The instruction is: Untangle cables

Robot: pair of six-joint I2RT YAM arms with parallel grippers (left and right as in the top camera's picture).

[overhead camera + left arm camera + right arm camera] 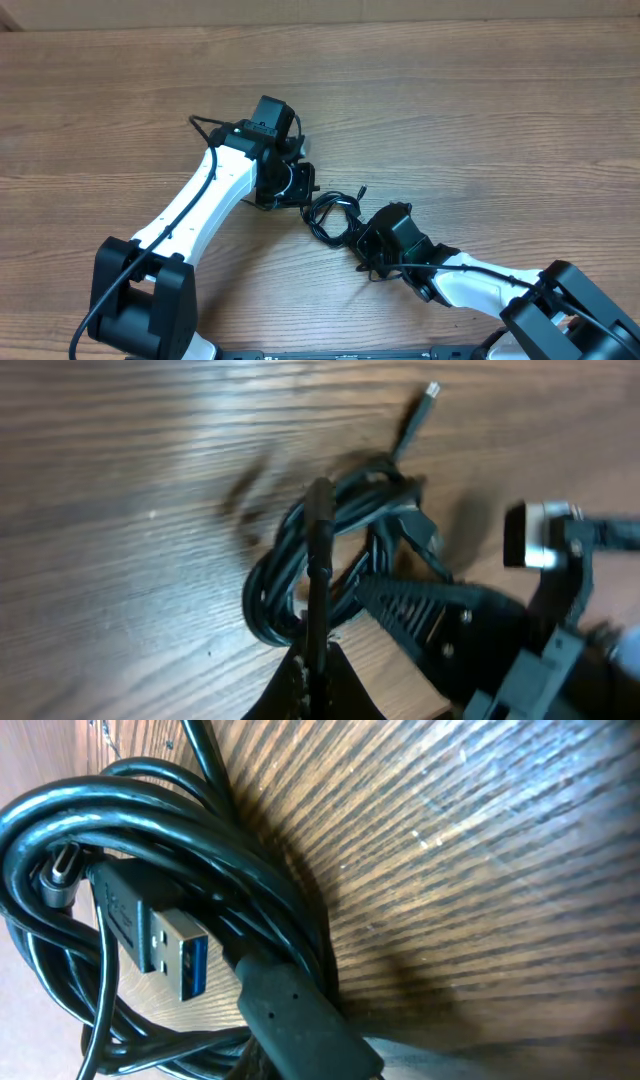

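Overhead: left pincer is shut and empty above the tangled cables, right pincer clamps them

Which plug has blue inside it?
The wide flat plug in the middle of the cables: its metal mouth shows blue. The small rounded plug beside it shows only grey.

The counter is brown wood grain, with the grain running side to side in the overhead view. Near its middle lie the cables, thin black cords looped together in one tangled bundle. One small plug sticks out over bare wood. A blue-tongued USB plug sits among the loops.
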